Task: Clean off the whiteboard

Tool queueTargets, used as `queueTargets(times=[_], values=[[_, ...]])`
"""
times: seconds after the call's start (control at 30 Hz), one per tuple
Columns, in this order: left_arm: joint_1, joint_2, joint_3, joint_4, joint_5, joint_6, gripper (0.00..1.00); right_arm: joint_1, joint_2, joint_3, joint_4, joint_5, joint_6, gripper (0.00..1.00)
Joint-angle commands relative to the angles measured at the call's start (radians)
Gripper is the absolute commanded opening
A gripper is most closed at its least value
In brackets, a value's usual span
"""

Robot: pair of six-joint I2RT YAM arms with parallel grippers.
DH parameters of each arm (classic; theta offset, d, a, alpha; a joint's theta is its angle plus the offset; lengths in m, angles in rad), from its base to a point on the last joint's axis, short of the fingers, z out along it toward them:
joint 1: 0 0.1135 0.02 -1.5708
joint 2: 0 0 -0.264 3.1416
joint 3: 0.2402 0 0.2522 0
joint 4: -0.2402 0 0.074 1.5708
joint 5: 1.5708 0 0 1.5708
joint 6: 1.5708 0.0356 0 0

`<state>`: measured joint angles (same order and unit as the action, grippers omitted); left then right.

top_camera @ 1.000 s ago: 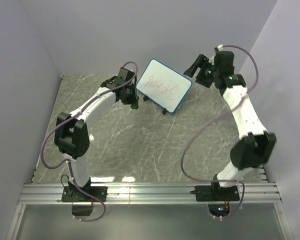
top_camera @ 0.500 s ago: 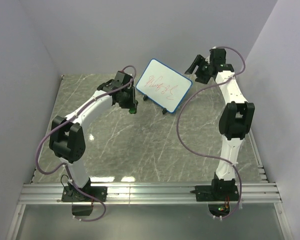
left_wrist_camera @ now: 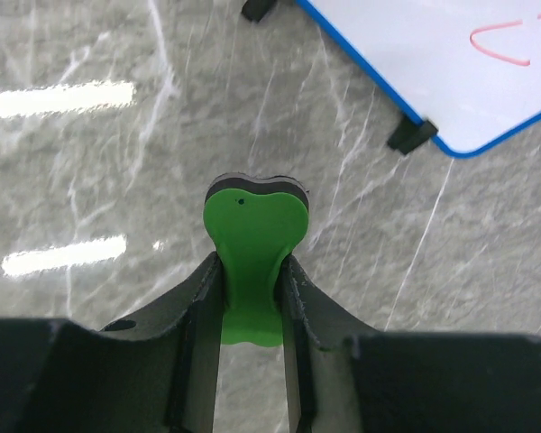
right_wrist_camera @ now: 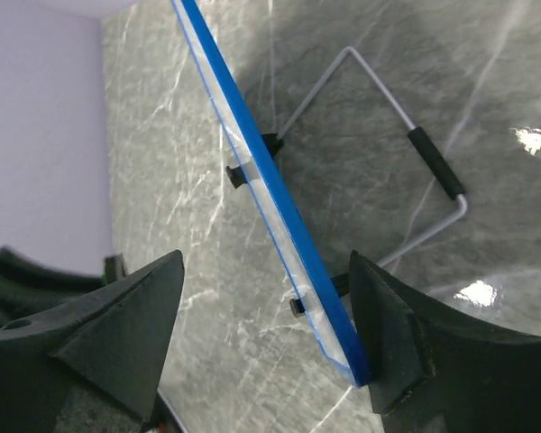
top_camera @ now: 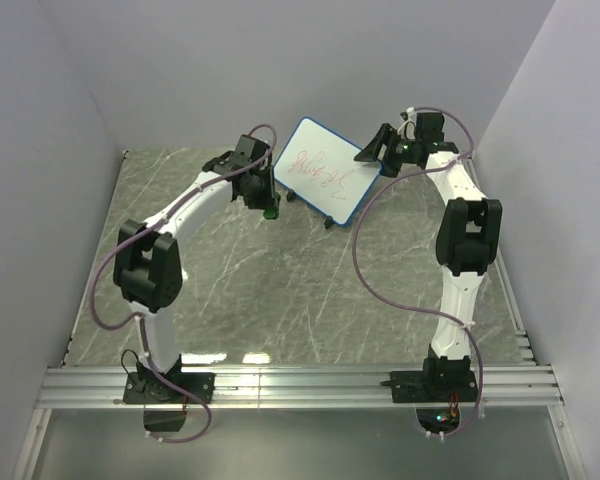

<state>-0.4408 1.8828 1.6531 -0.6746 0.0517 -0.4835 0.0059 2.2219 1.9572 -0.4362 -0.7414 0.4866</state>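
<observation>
Pinching a green eraser (left_wrist_camera: 252,239) in my left fingers (left_wrist_camera: 206,293), I hover beside the whiteboard (top_camera: 325,172), which stands tilted at the worktop's (top_camera: 280,280) far middle, its red writing unerased. My right fingers (right_wrist_camera: 131,311) are spread around its right edge. Next, I judge: steady it, then wipe.

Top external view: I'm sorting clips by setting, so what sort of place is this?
Probably a robotics lab test cell: left arm and right arm bolted to a metal rail, plain walls boxing in a marble-patterned table, and a small whiteboard as prop.
</observation>
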Motion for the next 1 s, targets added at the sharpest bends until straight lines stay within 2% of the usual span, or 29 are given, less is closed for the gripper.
queueTargets(times=[0.0, 0.17, 0.23, 0.33, 0.4, 0.47, 0.57, 0.63, 0.77, 0.97], values=[[0.002, 0.061, 0.108, 0.02, 0.03, -0.027, 0.0, 0.003, 0.022, -0.003, 0.071, -0.088, 0.015, 0.75], [0.002, 0.147, 0.191, 0.059, 0.076, -0.059, 0.0, 0.003, 0.025, -0.026, 0.085, -0.101, 0.021, 0.56], [0.001, 0.194, 0.247, 0.078, 0.097, -0.067, 0.0, 0.002, 0.016, -0.047, 0.083, -0.098, 0.012, 0.52], [-0.001, 0.26, 0.319, 0.115, 0.129, -0.079, 0.0, 0.002, 0.001, -0.101, 0.091, -0.099, 0.004, 0.37], [-0.004, 0.291, 0.368, 0.136, 0.167, -0.095, 0.0, 0.003, -0.01, -0.15, 0.1, -0.101, 0.004, 0.21], [-0.012, 0.325, 0.402, 0.167, 0.184, -0.113, 0.0, 0.006, -0.031, -0.181, 0.1, -0.098, -0.009, 0.11], [-0.033, 0.367, 0.479, 0.199, 0.22, -0.127, 0.0, 0.009, -0.068, -0.259, 0.096, -0.079, -0.034, 0.0], [-0.042, 0.386, 0.517, 0.216, 0.256, -0.135, 0.0, 0.011, -0.102, -0.293, 0.097, -0.067, -0.046, 0.0], [-0.062, 0.378, 0.493, 0.241, 0.295, -0.126, 0.0, 0.025, -0.174, -0.385, 0.106, -0.053, -0.068, 0.0], [-0.117, 0.331, 0.418, 0.254, 0.32, -0.083, 0.0, 0.075, -0.292, -0.613, 0.157, -0.015, -0.089, 0.0]])
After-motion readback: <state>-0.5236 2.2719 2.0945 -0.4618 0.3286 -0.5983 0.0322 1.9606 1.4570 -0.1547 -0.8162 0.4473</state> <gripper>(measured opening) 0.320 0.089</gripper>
